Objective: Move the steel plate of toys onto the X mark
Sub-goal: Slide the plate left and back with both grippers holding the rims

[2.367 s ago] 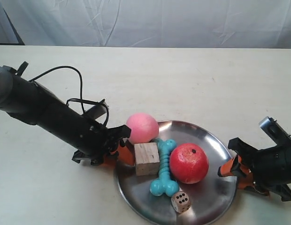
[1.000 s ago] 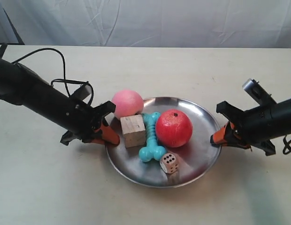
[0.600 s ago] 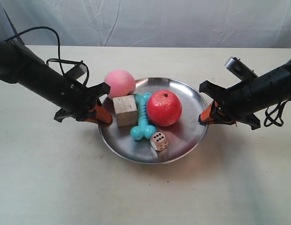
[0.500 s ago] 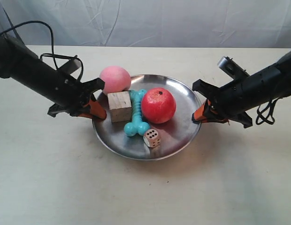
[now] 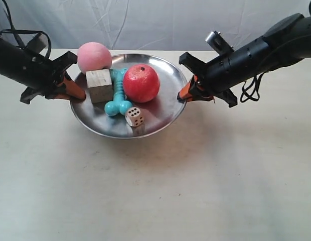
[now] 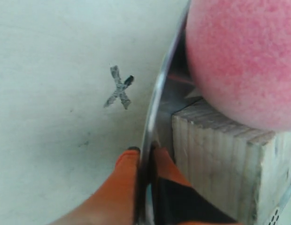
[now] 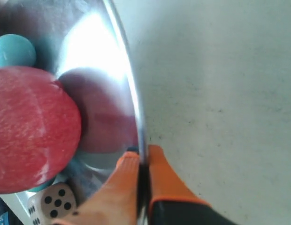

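The steel plate (image 5: 163, 100) hangs above the table between both arms, casting a shadow below. It carries a pink ball (image 5: 94, 56), wooden cube (image 5: 99, 85), turquoise bone (image 5: 117, 98), red ball (image 5: 141, 83) and die (image 5: 134, 116). My left gripper (image 5: 78, 94) is shut on the rim beside the cube. My right gripper (image 5: 184, 95) is shut on the opposite rim. In the left wrist view the gripper (image 6: 145, 152) pinches the plate's rim (image 6: 159, 98), and the X mark (image 6: 118, 87) lies on the table just outside that rim. The right wrist view shows my gripper (image 7: 142, 154) clamping the plate's edge (image 7: 103, 51) near the red ball (image 7: 28, 126).
A pale tabletop (image 5: 195, 175) spreads in front of the plate. A white cloth backdrop (image 5: 155, 22) closes off the far edge. Black cables trail from both arms.
Both arms have carried the plate with its toys toward the far left of the table in the exterior view. The toys have kept their places on it.
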`<state>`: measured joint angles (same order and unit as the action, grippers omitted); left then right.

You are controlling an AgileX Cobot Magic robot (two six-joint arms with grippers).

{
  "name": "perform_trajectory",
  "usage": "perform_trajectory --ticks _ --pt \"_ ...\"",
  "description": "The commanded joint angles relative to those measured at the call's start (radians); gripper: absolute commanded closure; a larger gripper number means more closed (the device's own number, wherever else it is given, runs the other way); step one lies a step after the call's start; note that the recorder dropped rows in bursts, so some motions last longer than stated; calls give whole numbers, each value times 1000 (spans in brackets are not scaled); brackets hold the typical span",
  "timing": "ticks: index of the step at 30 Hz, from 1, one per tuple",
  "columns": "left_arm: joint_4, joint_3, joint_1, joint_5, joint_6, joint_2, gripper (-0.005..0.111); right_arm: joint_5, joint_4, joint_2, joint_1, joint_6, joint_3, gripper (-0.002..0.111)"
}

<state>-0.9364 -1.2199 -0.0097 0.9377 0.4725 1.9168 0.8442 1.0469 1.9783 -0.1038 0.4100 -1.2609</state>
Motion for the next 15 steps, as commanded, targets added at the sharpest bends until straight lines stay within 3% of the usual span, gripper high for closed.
perform_trajectory --ticks 1,6,15 --pt "33 -6 -3 -42 -4 -8 107 60 8 59 -80 -10 -76 108" --pt "210 -6 -3 -120 -92 -8 107 57 8 126 -131 -27 -141 108" --pt "358 -4 0 -161 -130 23 107 59 -1 213 -143 -45 -181 108"
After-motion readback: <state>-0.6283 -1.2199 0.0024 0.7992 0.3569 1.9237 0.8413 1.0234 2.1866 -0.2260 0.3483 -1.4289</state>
